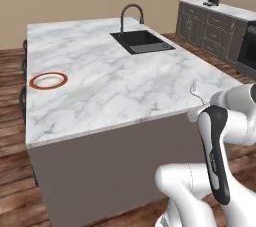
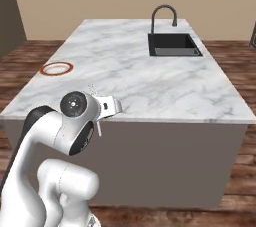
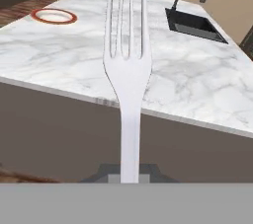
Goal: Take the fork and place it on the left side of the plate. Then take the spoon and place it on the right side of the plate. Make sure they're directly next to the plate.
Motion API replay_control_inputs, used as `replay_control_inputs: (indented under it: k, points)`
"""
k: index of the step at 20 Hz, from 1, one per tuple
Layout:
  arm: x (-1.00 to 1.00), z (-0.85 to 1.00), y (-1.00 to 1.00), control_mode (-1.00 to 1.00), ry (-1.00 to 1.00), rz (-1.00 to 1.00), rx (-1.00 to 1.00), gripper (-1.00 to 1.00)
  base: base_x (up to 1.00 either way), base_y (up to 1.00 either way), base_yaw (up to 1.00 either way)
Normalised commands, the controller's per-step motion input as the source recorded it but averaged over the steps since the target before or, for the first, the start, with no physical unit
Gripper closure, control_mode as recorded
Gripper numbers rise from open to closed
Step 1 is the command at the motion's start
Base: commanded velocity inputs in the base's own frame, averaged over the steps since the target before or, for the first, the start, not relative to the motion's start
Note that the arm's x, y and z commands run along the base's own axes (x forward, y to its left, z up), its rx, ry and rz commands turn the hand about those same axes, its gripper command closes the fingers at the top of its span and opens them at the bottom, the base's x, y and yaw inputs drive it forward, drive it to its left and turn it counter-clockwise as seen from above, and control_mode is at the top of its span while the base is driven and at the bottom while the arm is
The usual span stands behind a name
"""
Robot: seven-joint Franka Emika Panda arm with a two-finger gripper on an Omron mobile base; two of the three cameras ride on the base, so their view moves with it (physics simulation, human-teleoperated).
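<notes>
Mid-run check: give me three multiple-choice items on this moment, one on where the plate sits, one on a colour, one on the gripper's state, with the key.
1. Where is the plate on the island counter?
A. Beside the sink
B. Near the corner far from the sink
C. Inside the sink basin

2. What colour is the plate's rim?
A. Blue
B. Green
C. Red-orange

3. What is the gripper doing?
A. Shut on the fork
B. Open above the plate
C. Shut on a cup

Key: 1 B, both base views put the plate at the counter's opposite end from the sink. 2 C, a red-orange ring surrounds a pale centre. 3 A, the hand view shows the fork rising from between the fingertips, prongs up.
</notes>
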Motion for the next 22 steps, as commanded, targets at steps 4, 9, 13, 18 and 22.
replay_control_inputs:
  k: [4, 9, 13, 18, 22]
  points:
    - [0.00, 0.00, 0.00, 1.00, 0.00, 0.00, 0.00, 1.00, 0.14, 1.00, -0.03]
    - [0.00, 0.00, 0.00, 1.00, 0.00, 0.00, 0.00, 1.00, 0.24, 1.00, -0.07]
    - [0.00, 0.00, 0.00, 1.00, 0.00, 0.00, 0.00, 1.00, 0.30, 1.00, -0.09]
    - [0.00, 0.00, 0.00, 1.00, 0.00, 0.00, 0.00, 1.00, 0.37, 1.00, -0.12]
    - [0.00, 0.00, 0.00, 1.00, 0.00, 0.00, 0.00, 1.00, 0.39, 1.00, -0.15]
